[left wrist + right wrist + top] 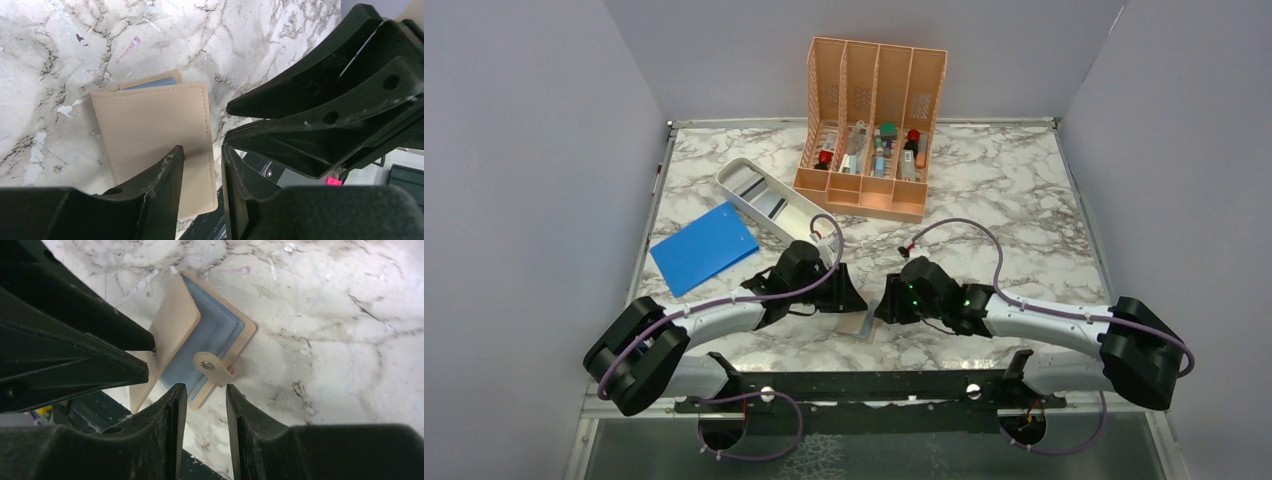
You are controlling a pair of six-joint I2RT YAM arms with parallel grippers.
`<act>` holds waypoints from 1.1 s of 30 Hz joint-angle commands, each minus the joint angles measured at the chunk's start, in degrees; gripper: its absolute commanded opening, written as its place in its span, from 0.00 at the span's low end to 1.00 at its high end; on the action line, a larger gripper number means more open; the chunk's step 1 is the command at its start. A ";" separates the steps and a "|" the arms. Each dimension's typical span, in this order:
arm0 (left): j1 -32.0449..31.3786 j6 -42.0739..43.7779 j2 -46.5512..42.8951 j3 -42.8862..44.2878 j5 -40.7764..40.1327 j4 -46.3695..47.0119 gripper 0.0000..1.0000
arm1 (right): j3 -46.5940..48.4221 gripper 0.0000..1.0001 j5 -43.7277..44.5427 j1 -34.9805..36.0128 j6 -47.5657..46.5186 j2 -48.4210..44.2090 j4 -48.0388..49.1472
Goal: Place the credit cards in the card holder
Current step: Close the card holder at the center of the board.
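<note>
Marble tabletop, holder lying between the hands.
Both released (nothing held): left hand and right hand equally near.

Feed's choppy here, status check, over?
Left gripper and right gripper open, empty. Card holder lies between them, flap ajar, snap undone, blue card inside. Nothing blocking.

From high up you see the whole counter; both wrist cameras look down close at the card holder, sharing it.
</note>
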 commanded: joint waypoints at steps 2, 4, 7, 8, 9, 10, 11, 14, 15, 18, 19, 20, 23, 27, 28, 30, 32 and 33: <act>-0.30 0.77 0.78 0.28 0.31 1.65 0.37 | 3.87 0.42 6.22 0.31 8.91 -0.53 -10.16; -0.32 1.21 0.48 0.33 -0.47 0.91 0.36 | 4.65 0.45 5.99 0.24 5.52 1.00 -8.56; -0.32 2.08 -0.03 0.62 -1.88 -1.03 0.36 | 5.29 0.50 3.39 0.31 -2.14 2.77 -4.49; -0.32 2.35 -0.22 0.65 -2.23 -1.63 0.36 | 5.26 0.52 1.89 0.26 -4.50 3.02 -2.51; -0.32 2.54 -0.34 0.75 -2.61 -2.16 0.36 | 5.00 0.53 0.39 0.26 -6.49 2.94 0.25; -0.30 2.72 -0.53 0.77 -2.92 -2.63 0.35 | 4.62 0.54 -0.79 0.30 -7.98 2.85 2.09; -0.32 2.89 -0.61 0.77 -3.18 -2.83 0.34 | 4.04 0.56 -1.95 0.31 -9.43 2.85 3.62; -0.32 3.13 -0.60 0.83 -3.77 -3.15 0.29 | 3.45 0.60 -4.33 0.24 -12.64 3.87 6.11; -0.32 3.18 -0.48 0.85 -4.00 -3.25 0.27 | 3.05 0.61 -5.46 0.22 -13.71 4.31 7.38; -0.32 3.55 -0.22 0.92 -4.82 -3.76 0.22 | 3.03 0.63 -8.67 0.22 -15.89 5.78 9.18; -0.32 3.72 -0.13 0.98 -5.01 -4.09 0.21 | 3.06 0.63 -9.07 0.22 -16.18 6.05 9.37; -0.31 3.94 -0.03 1.04 -5.24 -4.39 0.20 | 2.99 0.64 -8.94 0.21 -16.32 6.21 9.44; -0.32 4.31 0.02 1.25 -5.79 -5.30 0.19 | 2.78 0.65 -7.56 0.21 -16.78 6.23 9.41; -0.32 4.69 -0.24 1.29 -6.65 -6.39 0.19 | 3.00 0.69 -4.89 0.22 -17.99 7.24 8.65; -0.32 4.72 -0.32 1.29 -6.81 -6.65 0.19 | 3.01 0.70 -4.39 0.22 -18.24 7.50 8.61; -0.30 4.76 -0.47 1.22 -7.23 -6.88 0.19 | 3.15 0.71 -4.21 0.22 -18.52 8.15 8.63; -0.32 4.72 -0.49 1.12 -7.52 -7.00 0.19 | 3.36 0.73 -5.33 0.22 -18.78 8.78 9.06; -0.32 4.80 -0.42 1.12 -7.55 -7.20 0.19 | 3.38 0.73 -5.88 0.21 -18.77 9.00 9.30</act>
